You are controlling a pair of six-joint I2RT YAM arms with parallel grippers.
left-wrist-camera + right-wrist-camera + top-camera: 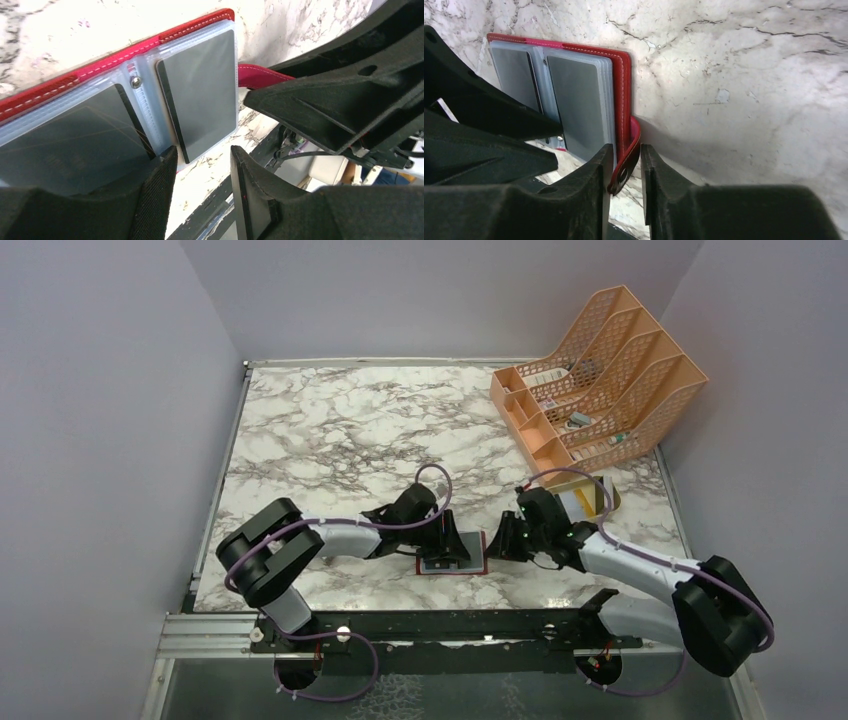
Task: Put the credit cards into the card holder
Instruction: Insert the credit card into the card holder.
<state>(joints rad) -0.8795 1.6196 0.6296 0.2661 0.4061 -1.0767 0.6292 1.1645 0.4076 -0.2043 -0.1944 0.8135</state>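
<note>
The red card holder (478,562) lies open near the table's front edge. Its clear sleeves hold dark grey cards (202,95), which also show in the right wrist view (574,100). My left gripper (448,540) is open and empty at the holder's near edge (204,150); one finger (155,195) overlaps the left sleeve. My right gripper (503,540) is part open around the holder's red snap tab (634,132), which curls between the jaws (626,148). A yellow card (580,502) lies in the beige tray behind my right arm.
The beige tray (603,490) sits at the right, partly hidden by my right arm. An orange mesh file rack (600,380) with small items stands at the back right. The table's metal front rail (430,625) lies just below the holder.
</note>
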